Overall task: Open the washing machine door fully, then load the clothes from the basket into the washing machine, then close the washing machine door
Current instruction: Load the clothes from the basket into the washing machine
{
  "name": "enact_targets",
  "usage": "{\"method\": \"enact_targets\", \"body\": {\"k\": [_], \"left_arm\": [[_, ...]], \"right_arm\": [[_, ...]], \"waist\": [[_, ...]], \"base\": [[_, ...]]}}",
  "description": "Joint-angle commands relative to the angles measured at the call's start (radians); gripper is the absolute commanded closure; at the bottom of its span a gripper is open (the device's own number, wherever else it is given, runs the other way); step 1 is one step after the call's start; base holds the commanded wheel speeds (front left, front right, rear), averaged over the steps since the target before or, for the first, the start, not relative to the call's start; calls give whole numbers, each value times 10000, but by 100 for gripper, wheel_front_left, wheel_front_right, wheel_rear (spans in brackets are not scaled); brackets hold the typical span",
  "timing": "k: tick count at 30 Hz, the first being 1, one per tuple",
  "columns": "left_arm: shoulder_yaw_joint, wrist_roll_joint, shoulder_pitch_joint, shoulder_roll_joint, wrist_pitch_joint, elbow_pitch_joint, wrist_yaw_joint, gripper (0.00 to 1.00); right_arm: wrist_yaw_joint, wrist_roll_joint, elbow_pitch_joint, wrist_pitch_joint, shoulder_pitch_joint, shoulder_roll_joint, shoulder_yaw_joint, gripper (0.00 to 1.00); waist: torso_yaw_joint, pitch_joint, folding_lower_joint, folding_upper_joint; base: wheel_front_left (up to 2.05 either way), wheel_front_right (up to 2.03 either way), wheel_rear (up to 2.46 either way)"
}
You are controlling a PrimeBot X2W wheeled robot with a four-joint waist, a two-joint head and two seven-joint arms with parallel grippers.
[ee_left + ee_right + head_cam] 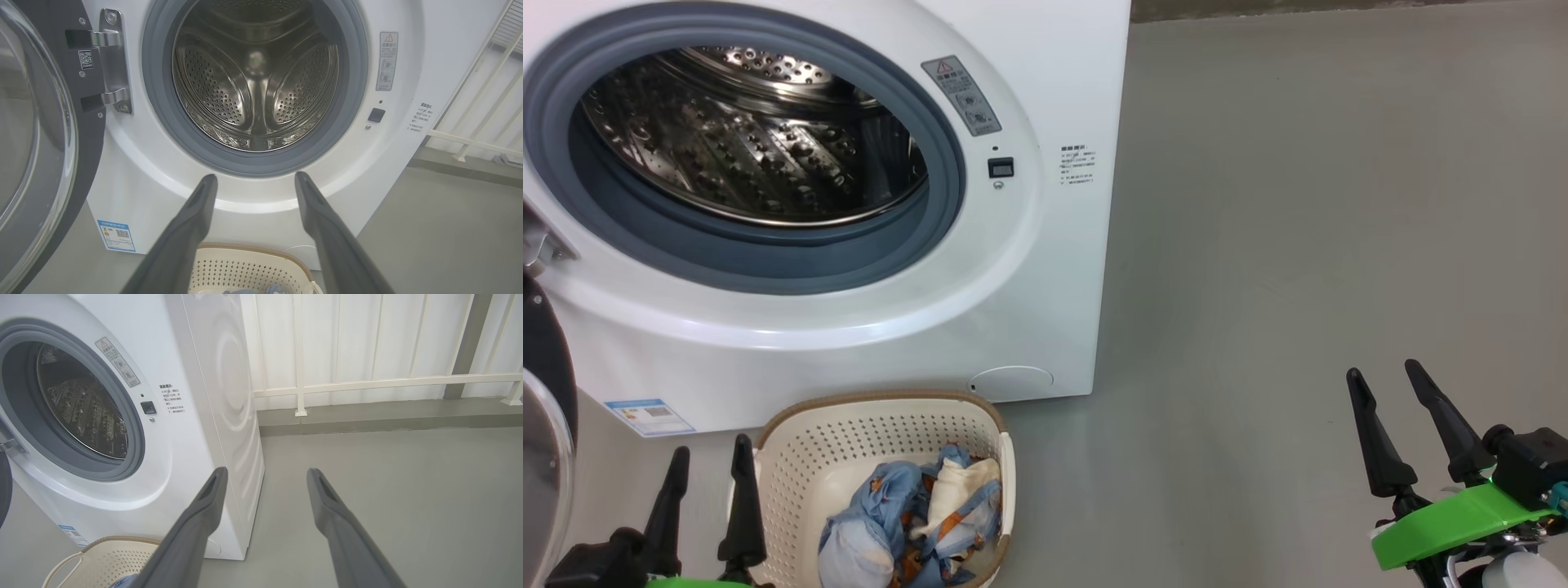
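The washing machine door [41,139] stands swung wide open at the left of the machine, carried on a steel hinge [112,61]. Its black rim and bulging glass sit at the near left of the scene. The washing machine [1045,269] occupies the far left, front panel toward me and round opening exposed. A grey-blue seal [768,265] rings the perforated steel drum [752,139]. A small black latch socket [1001,167] sits on the front panel just right of the seal, and a blue label [649,416] marks the lower left corner of the front. The basket [874,400] rests on the floor directly in front of the machine, below the opening and close to the lower panel. The clothes [915,514] lie heaped inside the basket toward its near side, light blue fabric with orange and cream patches. My left gripper [711,445] hangs just beside the basket's left edge, between the basket and the open door. Its fingers are spread apart, released and grasping nothing, and they point toward the opening. My right gripper [1383,369] is well apart on the right, over the bare grey floor [1298,245] beyond the machine's right side. Its fingers are likewise spread and hold nothing. A white railing [367,381] runs along the far wall past the machine.
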Motion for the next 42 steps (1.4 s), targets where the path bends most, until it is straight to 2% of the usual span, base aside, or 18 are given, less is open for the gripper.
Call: {"method": "enact_targets", "body": {"k": [1, 10, 23, 32, 42], "left_arm": [[290, 160, -262, 132, -53, -87, -34, 0], [314, 418, -348, 60, -53, 63, -35, 0], [326, 699, -411, -345, -53, 594, -35, 0], [77, 885, -955, -378, -53, 2000, -35, 0], [-214, 1042, -2216, -254, -53, 4247, -35, 0]], "right_arm": [[73, -5, -245, -122, -191, -168, 128, 0], [73, -10, -252, -122, -213, -149, 101, 0], [73, -18, -337, -122, -350, -33, 145, 0], [73, -28, -468, -122, -732, 144, 178, 0], [73, -27, -616, -122, -1213, 417, 233, 0]], "waist": [[9, 2, -1, 0], [28, 58, -1, 0], [-6, 363, -1, 0], [-179, 1084, -1, 0], [-389, 2107, -1, 0]], "base": [[0, 0, 0], [0, 0, 0], [0, 0, 0], [0, 0, 0], [0, 0, 0]]}}
